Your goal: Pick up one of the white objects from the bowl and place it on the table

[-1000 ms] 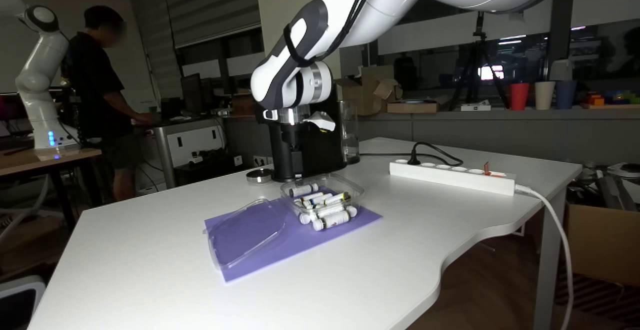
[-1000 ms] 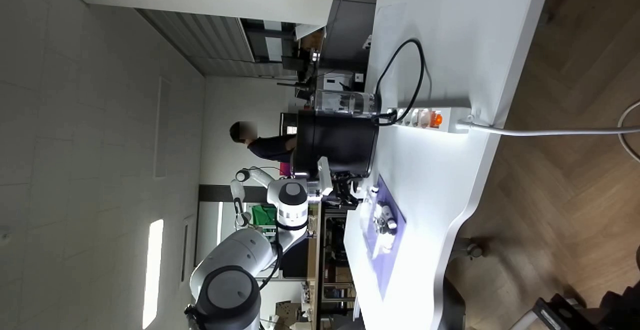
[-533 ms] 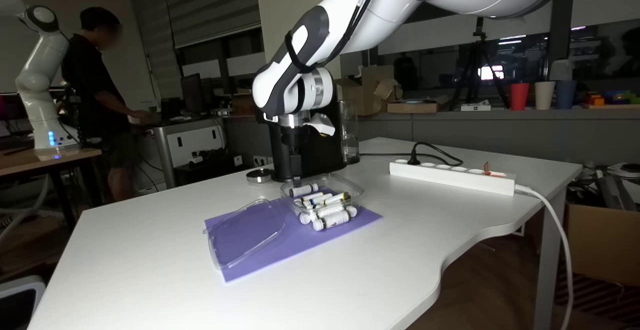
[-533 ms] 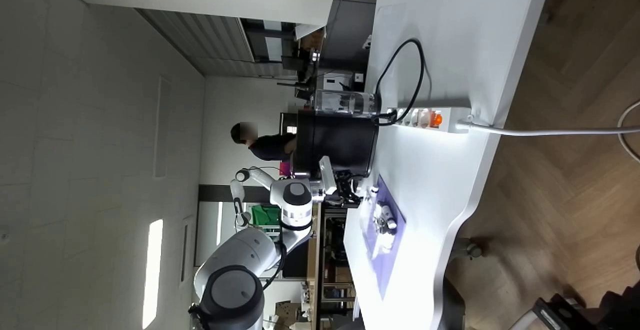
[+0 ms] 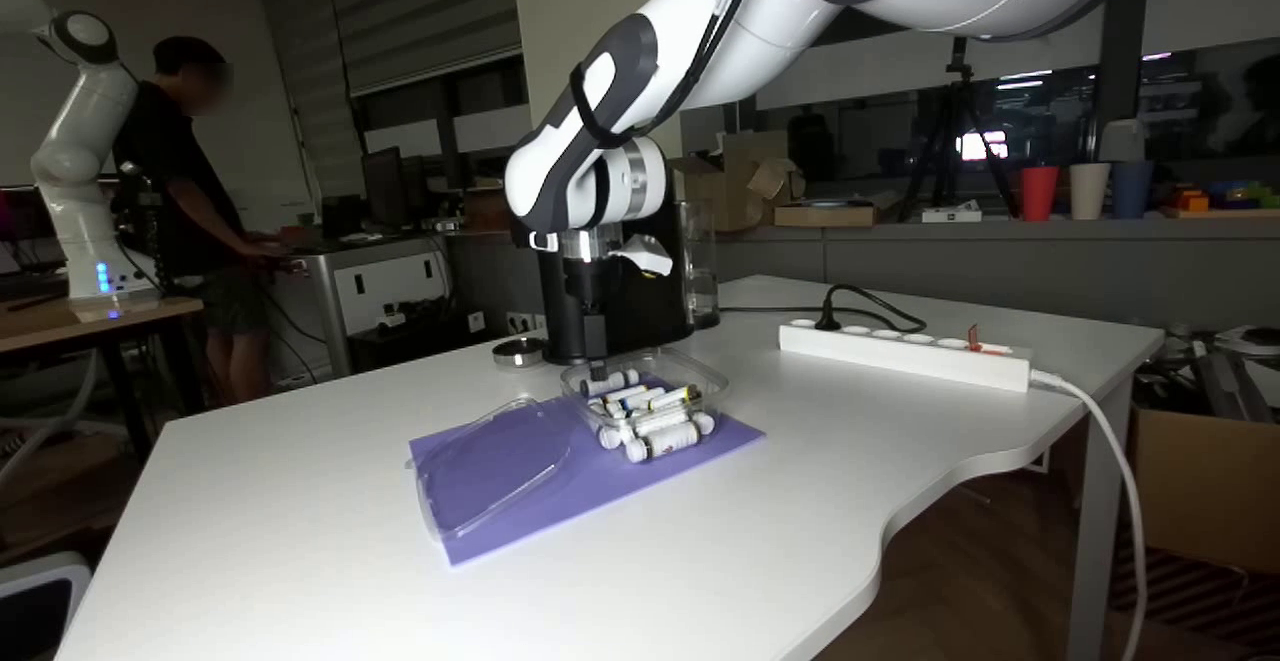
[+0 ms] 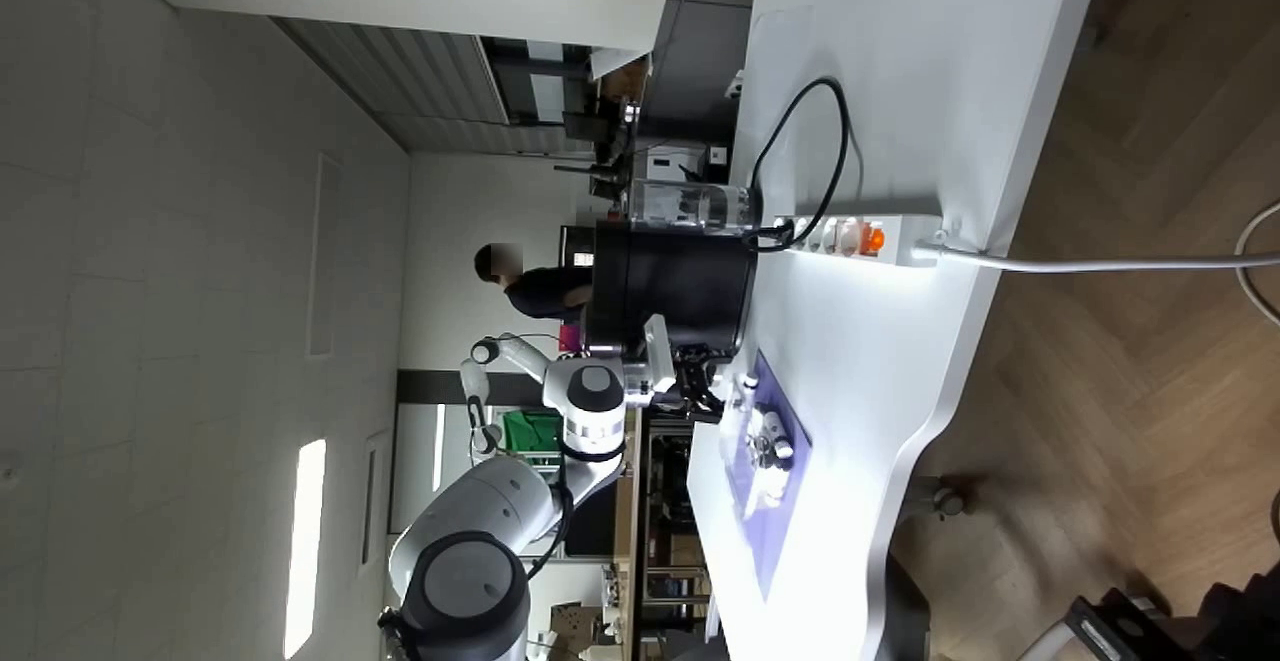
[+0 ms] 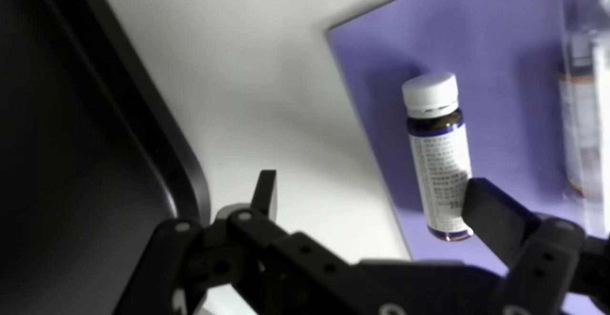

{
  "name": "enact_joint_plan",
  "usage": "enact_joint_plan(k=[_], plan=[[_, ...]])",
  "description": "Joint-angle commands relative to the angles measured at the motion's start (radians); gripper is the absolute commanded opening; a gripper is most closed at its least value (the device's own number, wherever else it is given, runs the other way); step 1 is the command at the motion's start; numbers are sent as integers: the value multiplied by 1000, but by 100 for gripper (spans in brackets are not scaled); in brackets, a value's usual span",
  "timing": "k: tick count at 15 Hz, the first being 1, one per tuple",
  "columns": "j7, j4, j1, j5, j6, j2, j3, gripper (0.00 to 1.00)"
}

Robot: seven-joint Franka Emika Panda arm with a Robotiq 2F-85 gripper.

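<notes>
- White-labelled brown-glass cylindrical bottle with a white cap [image 7: 441, 177]: it lies on its side on the flat purple sheet [image 7: 505, 115], I judge just outside the clear plastic bowl [image 5: 712, 379].
- My black two-fingered claw [image 7: 371, 181] is spread wide, gripping nothing.
- In the wrist view the bottle lies off-centre, toward the black finger [image 7: 500, 222] at right; whether they touch, I cannot tell.
- Its long axis runs across my closing line; I'd centre first.

A tall black box [image 7: 95, 186] rises close beside the gripper [image 7: 371, 186], blocking that side; a bottle [image 7: 443, 177] shows between its spread fingers [image 7: 495, 224], with a clear bowl [image 5: 713, 384] just beyond. Wide free room stretches across the table [image 5: 300, 561], interrupted by a power strip [image 5: 900, 356] and looped cord [image 6: 846, 131].
</notes>
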Motion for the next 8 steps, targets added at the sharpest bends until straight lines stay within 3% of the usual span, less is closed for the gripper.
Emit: enact_joint_plan(k=[1,4,8], plan=[[30,65,0,25,-129,30,-5,100],[33,69,-3,28,-160,29,-4,100],[13,59,-7,25,-104,36,1,100]])
